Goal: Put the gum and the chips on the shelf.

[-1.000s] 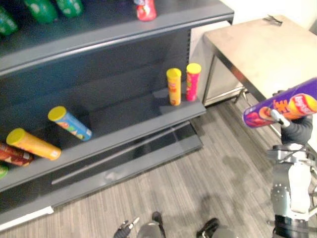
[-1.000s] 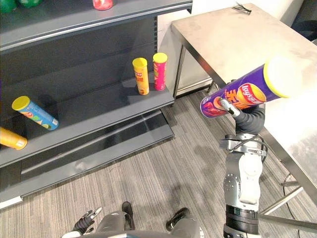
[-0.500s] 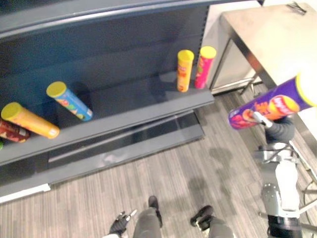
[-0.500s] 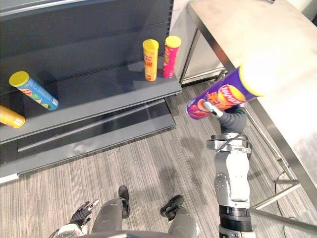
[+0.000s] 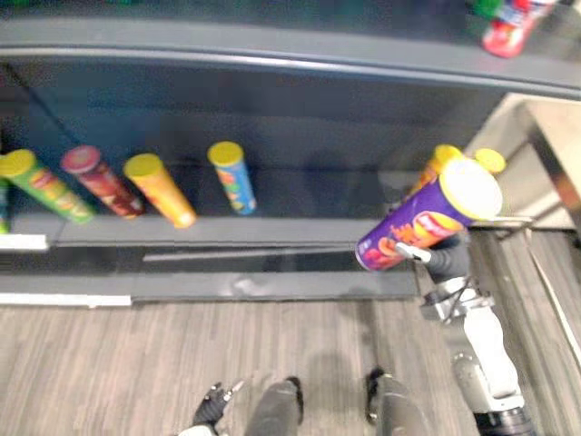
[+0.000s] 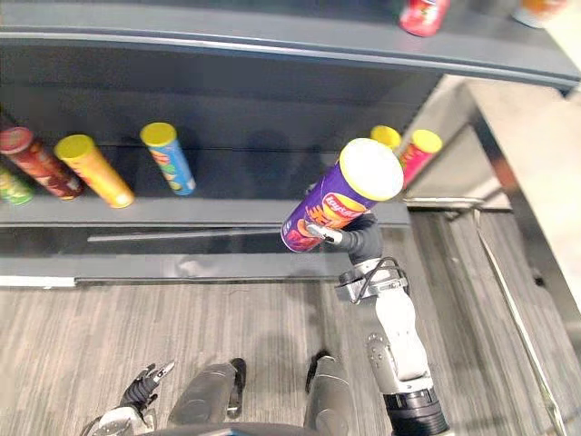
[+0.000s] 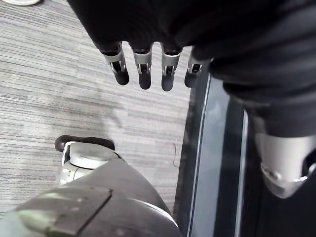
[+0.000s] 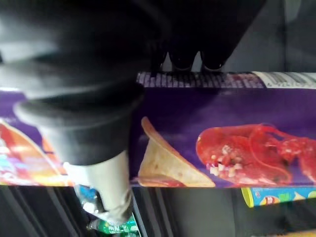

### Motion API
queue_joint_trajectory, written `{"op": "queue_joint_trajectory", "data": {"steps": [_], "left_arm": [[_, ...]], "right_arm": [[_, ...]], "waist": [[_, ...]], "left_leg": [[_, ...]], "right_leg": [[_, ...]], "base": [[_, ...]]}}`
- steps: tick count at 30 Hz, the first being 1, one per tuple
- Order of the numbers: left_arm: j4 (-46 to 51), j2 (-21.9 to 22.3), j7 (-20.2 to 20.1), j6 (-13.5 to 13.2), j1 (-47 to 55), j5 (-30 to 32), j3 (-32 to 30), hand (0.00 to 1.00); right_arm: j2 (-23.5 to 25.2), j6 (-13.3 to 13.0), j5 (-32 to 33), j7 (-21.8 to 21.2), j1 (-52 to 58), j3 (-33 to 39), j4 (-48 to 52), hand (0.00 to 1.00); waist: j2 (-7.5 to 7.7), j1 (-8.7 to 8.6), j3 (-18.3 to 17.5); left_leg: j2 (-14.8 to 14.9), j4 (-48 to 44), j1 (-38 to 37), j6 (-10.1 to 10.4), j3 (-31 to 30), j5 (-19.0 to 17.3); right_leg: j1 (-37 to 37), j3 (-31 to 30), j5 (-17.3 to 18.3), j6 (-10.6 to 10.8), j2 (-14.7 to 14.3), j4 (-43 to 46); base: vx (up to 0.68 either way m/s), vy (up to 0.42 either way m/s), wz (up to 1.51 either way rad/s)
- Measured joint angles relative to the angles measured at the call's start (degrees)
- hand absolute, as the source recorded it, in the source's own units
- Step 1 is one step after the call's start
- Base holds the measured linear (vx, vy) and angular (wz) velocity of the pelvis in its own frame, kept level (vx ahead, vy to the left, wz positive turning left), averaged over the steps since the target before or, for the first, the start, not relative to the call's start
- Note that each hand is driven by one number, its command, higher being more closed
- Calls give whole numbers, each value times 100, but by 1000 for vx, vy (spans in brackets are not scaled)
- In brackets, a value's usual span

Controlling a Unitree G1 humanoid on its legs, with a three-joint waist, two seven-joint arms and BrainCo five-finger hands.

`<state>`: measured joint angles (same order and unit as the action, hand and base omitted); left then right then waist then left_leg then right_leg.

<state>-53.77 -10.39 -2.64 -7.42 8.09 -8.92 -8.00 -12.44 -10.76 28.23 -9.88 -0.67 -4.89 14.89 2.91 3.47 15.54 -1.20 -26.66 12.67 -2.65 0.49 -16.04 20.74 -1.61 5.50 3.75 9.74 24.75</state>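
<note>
My right hand (image 5: pixel 444 258) is shut on a purple chips can (image 5: pixel 427 222) with a pale yellow lid, held tilted, lid end up, in front of the right part of the dark grey shelf unit's middle shelf (image 5: pixel 290 231). In the right wrist view the fingers (image 8: pixel 183 59) and thumb (image 8: pixel 105 183) wrap the purple can (image 8: pixel 222 143). My left hand (image 6: pixel 142 392) hangs low by the floor, and in its wrist view the fingers (image 7: pixel 143 70) are straight and hold nothing.
Green (image 5: pixel 42 185), red (image 5: pixel 100 180), orange (image 5: pixel 160 189) and blue (image 5: pixel 232 176) cans stand on the middle shelf. A yellow can (image 6: pixel 385 137) and a pink can (image 6: pixel 418 152) stand at its right end. A red container (image 6: pixel 419 15) sits on the top shelf. A steel table (image 6: pixel 537 156) stands at the right.
The camera has swung to face the shelf. My right hand, still holding the purple can, has come from beside the table to in front of the middle shelf's right part.
</note>
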Motion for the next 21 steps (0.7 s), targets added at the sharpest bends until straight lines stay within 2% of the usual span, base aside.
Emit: {"op": "queue_joint_trajectory", "data": {"steps": [1,2,3,6,10,12,16,21], "left_arm": [[-13,-33,0,-13,-1,0,122,0],[-27,-86,-2,-19,-2,1,157,0],[-65,-10,-1,-20,-15,1,165,0],[-106,147,-4,-17,38,1,150,0],[-109,189,-18,-18,27,4,138,0],[-113,189,-11,-17,15,10,136,0],[-135,211,-1,-10,5,58,75,0],[-307,280,5,13,-2,88,-146,0]], "right_arm": [[9,0,86,-4,85,2,30,100],[17,0,129,-8,114,4,34,100],[8,11,149,-12,89,5,32,100],[102,9,195,-55,96,24,128,100],[199,1,382,-63,258,89,245,100],[226,-1,390,-67,331,103,262,100],[323,0,432,-64,409,99,248,100],[446,-1,351,-17,452,-3,215,100]], "waist": [[26,-97,6],[41,-140,14],[-65,-128,53],[-113,-20,41],[-121,-38,32],[-121,-111,28],[-128,-122,14],[-152,-163,-77]], "left_leg": [[-144,-88,14,60,-92,-38],[-201,-158,13,99,-139,-66],[-133,-277,42,182,-174,-125],[86,-121,43,249,-265,-156],[181,378,-142,423,-401,19],[226,675,-200,468,-504,164],[365,1338,-286,611,-614,557],[511,1858,-346,702,-593,753]], "right_leg": [[-50,-106,-178,246,0,-208],[-120,-97,-282,346,23,-319],[-251,-37,-182,433,-8,-377],[-337,96,-185,391,-218,-636],[-542,278,-228,304,-292,-976],[-619,430,-289,219,-313,-1169],[-774,647,-615,51,-428,-1799],[-906,793,-811,-38,-526,-2217]], "base": [[207,-36,150],[212,-82,120],[198,-105,55],[148,-114,8],[76,-124,15],[33,-106,31],[14,-112,20],[-22,-65,9]]}}
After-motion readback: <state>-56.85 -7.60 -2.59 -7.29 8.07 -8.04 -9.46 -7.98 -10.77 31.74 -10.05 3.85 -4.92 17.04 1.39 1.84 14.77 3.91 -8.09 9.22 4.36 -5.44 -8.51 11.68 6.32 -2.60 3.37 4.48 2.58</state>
